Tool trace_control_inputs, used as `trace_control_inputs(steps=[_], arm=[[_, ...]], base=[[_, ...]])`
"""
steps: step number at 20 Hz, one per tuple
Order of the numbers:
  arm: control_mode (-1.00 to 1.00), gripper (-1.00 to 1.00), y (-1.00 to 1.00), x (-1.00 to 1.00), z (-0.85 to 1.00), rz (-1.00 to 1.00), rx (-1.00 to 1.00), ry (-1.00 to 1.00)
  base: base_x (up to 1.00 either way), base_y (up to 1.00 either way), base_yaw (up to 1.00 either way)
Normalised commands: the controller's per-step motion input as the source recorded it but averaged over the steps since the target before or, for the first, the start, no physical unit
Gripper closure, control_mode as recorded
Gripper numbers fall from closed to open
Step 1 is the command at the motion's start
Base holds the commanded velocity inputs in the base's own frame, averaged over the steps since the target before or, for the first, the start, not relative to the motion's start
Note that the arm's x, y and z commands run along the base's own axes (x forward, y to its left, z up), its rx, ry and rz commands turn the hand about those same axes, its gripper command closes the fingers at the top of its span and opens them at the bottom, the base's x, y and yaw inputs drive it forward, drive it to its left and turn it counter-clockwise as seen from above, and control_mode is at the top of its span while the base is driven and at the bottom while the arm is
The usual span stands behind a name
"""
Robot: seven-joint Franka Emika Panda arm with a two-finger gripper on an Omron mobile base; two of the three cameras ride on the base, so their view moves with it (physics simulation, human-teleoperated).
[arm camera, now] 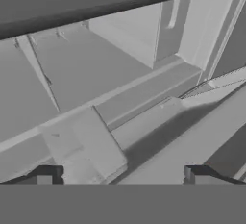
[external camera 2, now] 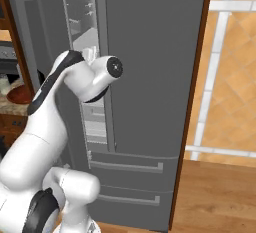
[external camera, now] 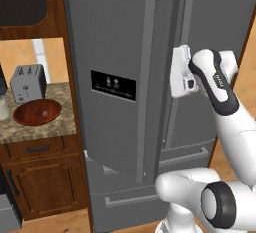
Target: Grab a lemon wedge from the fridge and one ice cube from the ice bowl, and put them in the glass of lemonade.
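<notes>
My arm (external camera: pixel 235 127): glossy white shells, rounded and tubular, thick through the links. Dark, near-black bands wrap the joints; one long black strip runs along the forearm (external camera: pixel 220 84), with small pale lettering I can't read. Round dark-grey end cap (external camera 2: pixel 115 66) at the wrist joint, a small screw-like dot at its centre. White boxy hand (external camera: pixel 181 72) with faint moulded lines. Gripper (arm camera: pixel 124 175): two small dark, squared finger tips (arm camera: pixel 44 174), matte grey-black.
</notes>
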Motion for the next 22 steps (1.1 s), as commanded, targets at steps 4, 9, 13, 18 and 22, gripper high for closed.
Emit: trace_control_inputs(steps=[4, 9, 13, 18, 22], arm=[[-1.00, -1.00, 0.58, -0.77, -0.05, 0.36, 0.00, -0.03], [-1.00, -1.00, 0.77, -0.99, -0.06, 0.38, 0.00, -0.07], [-1.00, -1.00, 1.00, -0.60, -0.29, 0.30, -0.04, -0.01], [-1.00, -1.00, 1.00, -0.08, -0.41, 0.17, -0.10, 0.00], [-1.00, -1.00, 0.91, -0.50, 0.02, 0.09, -0.08, -0.15]], base=[[0.00, 0.00, 0.00], [0.00, 0.00, 0.00], [0.00, 0.00, 0.00], [0.00, 0.00, 0.00], [0.00, 0.00, 0.00]])
